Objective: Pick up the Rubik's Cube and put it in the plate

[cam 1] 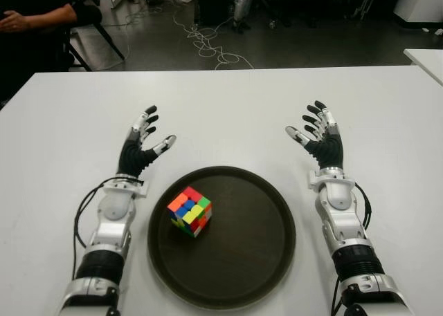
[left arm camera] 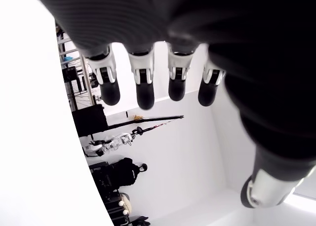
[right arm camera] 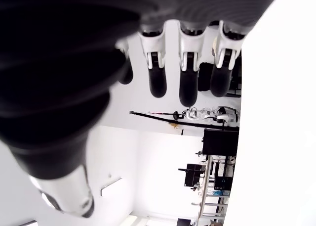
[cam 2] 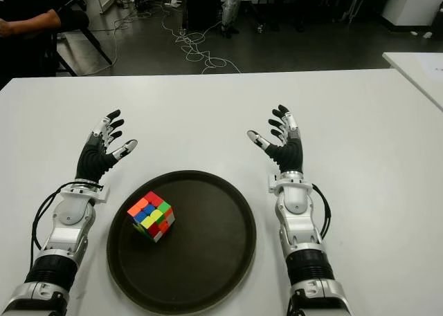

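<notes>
A multicoloured Rubik's Cube (cam 1: 190, 210) sits inside the round dark plate (cam 1: 263, 254), in its left half, touched by neither hand. My left hand (cam 1: 143, 142) shows to the left of the plate and beyond its far rim, fingers spread and empty. My right hand (cam 1: 315, 130) shows to the right of the plate at about the same depth, fingers also spread and holding nothing. Both wrist views show straight fingers (left arm camera: 143, 82) (right arm camera: 187, 82) with nothing between them.
The plate lies on a white table (cam 1: 221, 101) near its front edge. Behind the table's far edge are a dark floor with cables (cam 1: 208, 43) and a seated person's arm (cam 1: 34, 19) at the far left. Another white table corner (cam 1: 426, 60) shows at the right.
</notes>
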Controlling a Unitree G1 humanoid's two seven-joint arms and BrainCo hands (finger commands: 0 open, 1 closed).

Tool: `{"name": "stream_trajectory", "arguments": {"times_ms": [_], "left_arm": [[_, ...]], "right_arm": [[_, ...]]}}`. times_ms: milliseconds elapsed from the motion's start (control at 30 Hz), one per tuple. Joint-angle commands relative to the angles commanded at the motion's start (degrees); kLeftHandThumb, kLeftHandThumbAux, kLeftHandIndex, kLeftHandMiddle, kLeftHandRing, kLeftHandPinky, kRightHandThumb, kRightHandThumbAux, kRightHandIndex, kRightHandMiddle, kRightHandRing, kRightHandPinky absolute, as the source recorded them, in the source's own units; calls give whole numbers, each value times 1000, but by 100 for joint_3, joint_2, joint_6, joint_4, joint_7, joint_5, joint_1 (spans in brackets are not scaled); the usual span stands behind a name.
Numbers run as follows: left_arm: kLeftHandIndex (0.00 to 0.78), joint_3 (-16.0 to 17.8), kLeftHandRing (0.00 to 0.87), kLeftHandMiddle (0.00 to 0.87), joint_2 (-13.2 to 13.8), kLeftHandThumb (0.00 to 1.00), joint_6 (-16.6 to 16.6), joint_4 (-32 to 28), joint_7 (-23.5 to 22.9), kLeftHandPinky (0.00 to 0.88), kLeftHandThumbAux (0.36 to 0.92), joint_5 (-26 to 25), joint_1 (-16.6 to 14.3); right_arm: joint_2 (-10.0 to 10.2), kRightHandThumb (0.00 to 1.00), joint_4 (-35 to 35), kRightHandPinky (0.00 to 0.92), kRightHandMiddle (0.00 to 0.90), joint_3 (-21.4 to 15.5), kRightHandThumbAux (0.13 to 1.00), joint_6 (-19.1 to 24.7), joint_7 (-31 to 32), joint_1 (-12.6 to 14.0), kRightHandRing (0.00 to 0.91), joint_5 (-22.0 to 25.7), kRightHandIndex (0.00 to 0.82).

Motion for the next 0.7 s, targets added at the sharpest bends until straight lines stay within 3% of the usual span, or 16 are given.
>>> {"name": "stream_trajectory", "arguments": {"times_ms": [200,367,700], "left_arm": [[33,27,95,101,-43,29,258,-123,-42,111,666,-141,-2],[40,65,100,110,-115,34,458,-314,6,110,717,-228,33],[37,194,101,106,-242,50,626,-417,145,114,775,-332,17]], "right_arm": [[-1,104,17,221,192,-16,785,-3,1,-18,199,8,115],[-12,107,-21,214,185,-12,785,32,27,-6,193,9,103],[-42,91,-36,209,183,0,780,23,44,6,194,-31,95]]}}
